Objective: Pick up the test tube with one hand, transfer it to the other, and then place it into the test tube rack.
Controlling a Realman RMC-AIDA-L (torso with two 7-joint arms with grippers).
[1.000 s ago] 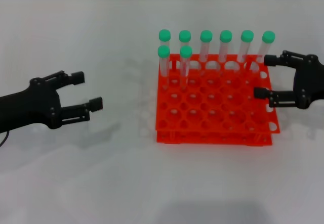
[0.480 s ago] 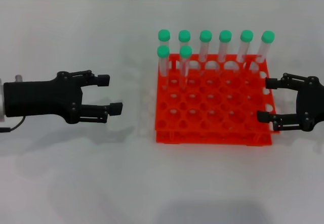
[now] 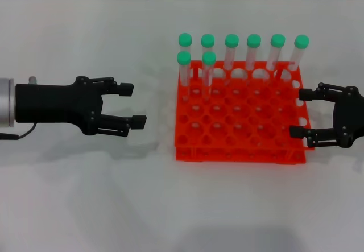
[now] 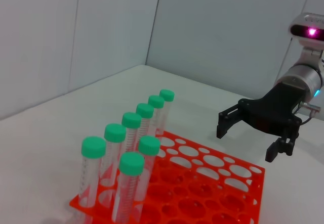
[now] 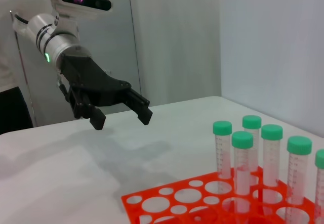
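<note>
White desk (image 3: 114,206) carries the test tube rack (image 3: 239,115) between both tools: left tool (image 3: 131,104) wide and empty, well apart; right tool (image 3: 298,112) wide at its edge.

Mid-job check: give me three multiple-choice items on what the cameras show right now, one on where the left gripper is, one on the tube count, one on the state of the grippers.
1. Where is the left gripper?
A. over the rack's middle
B. beside the rack's left edge, apart from it
C. behind the rack

2. How many green-capped tubes stand in the test tube rack?
A. six
B. eight
C. ten

3. What state are the grippers in?
A. both open and empty
B. left shut on a tube
C. right shut on a tube

Answers:
1 B, bare table shows between its fingertips and the rack.
2 B, six in the far row, two in front.
3 A, the right gripper is spread open too, nothing held.
</note>
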